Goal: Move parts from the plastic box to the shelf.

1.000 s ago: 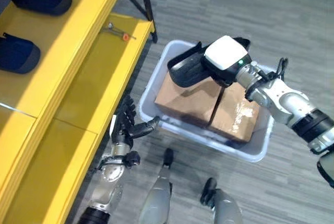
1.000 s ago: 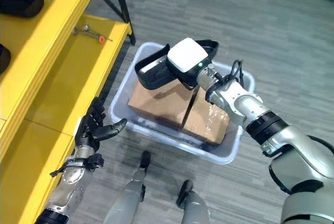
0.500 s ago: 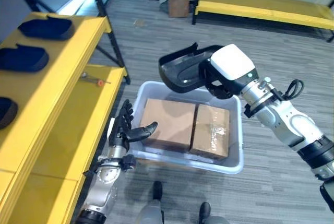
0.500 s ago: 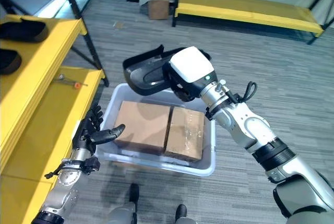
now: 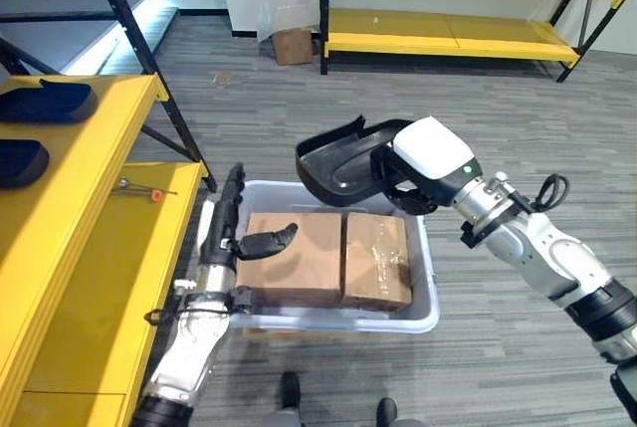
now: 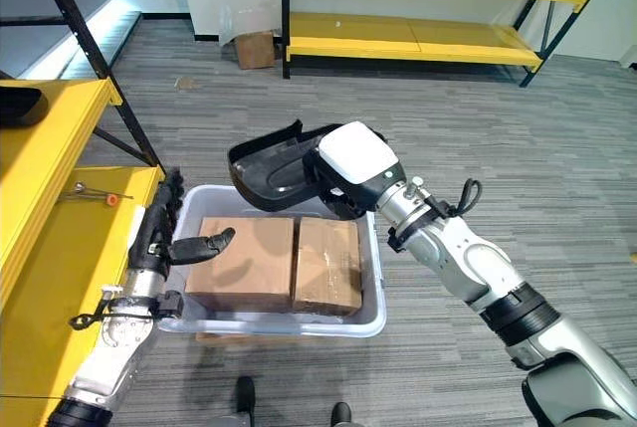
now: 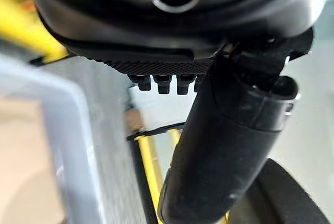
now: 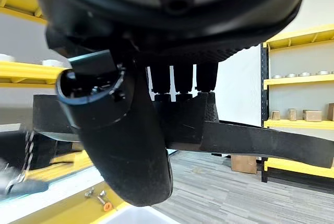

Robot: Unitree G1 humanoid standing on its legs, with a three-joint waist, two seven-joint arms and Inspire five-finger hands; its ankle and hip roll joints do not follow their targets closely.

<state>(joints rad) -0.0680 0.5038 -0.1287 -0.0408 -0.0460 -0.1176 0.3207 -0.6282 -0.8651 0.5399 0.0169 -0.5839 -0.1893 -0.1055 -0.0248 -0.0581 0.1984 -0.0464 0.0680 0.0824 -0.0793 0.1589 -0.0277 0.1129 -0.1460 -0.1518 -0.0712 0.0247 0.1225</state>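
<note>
My right hand (image 5: 426,160) is shut on a black shell-shaped plastic part (image 5: 341,162) and holds it in the air above the far rim of the translucent plastic box (image 5: 429,283). In the right wrist view the thumb and fingers (image 8: 177,80) pinch the part's edge (image 8: 250,141). Two brown cardboard boxes (image 5: 304,260) lie side by side inside the plastic box. My left hand (image 5: 223,231) is open at the box's left wall, fingers straight, thumb reaching over the cardboard. The yellow shelf (image 5: 95,248) stands at the left.
Two dark blue parts (image 5: 45,101) lie on the shelf's upper level. A small tool with a red tip (image 5: 141,188) lies on its lower level. More yellow shelving (image 5: 448,37) and a small carton (image 5: 294,45) stand at the back, across grey floor.
The camera has tilted up, so the whole scene has shifted. My right hand has raised the black part, already held, from over the cardboard boxes to above the box's far rim. My left hand has closed in on the box's left wall.
</note>
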